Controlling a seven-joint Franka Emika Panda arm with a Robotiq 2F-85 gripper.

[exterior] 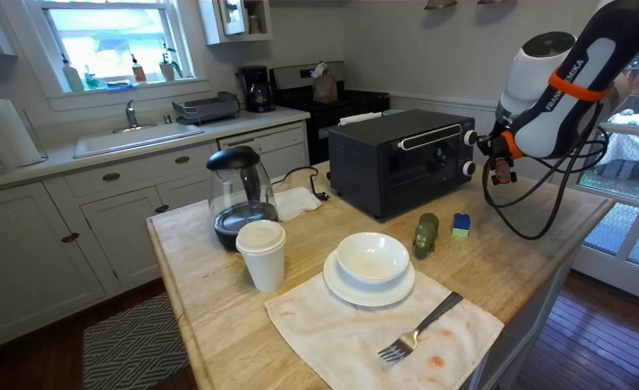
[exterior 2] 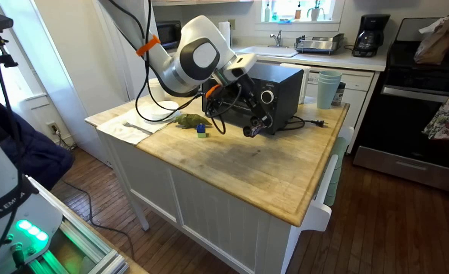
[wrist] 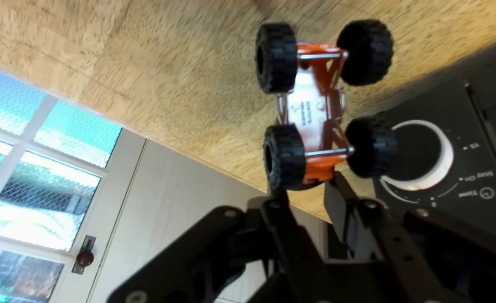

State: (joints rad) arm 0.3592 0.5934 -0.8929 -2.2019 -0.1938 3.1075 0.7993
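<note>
My gripper [wrist: 306, 187] is shut on an orange toy truck [wrist: 311, 109] with big black wheels. The truck's pale underside faces the wrist camera. The gripper's left finger is partly hidden behind a wheel. In both exterior views the truck [exterior: 502, 172] [exterior 2: 254, 129] is held above the wooden table, beside the knob end of the black toaster oven [exterior: 362, 168]. The oven's white-ringed knob [wrist: 445, 155] shows close to the truck in the wrist view. A blue and green block [exterior: 460, 225] and a green toy animal [exterior: 425, 236] stand on the table in front of the oven.
A white bowl [exterior: 373, 257] sits on a plate [exterior: 370, 295] on a cloth [exterior: 346, 346], with a fork [exterior: 422, 327]. A white cup [exterior: 262, 257] and a glass kettle [exterior: 243, 200] stand nearby. Blue cups [exterior 2: 328, 89] stand behind the oven. Arm cables [exterior: 547, 222] hang near the table.
</note>
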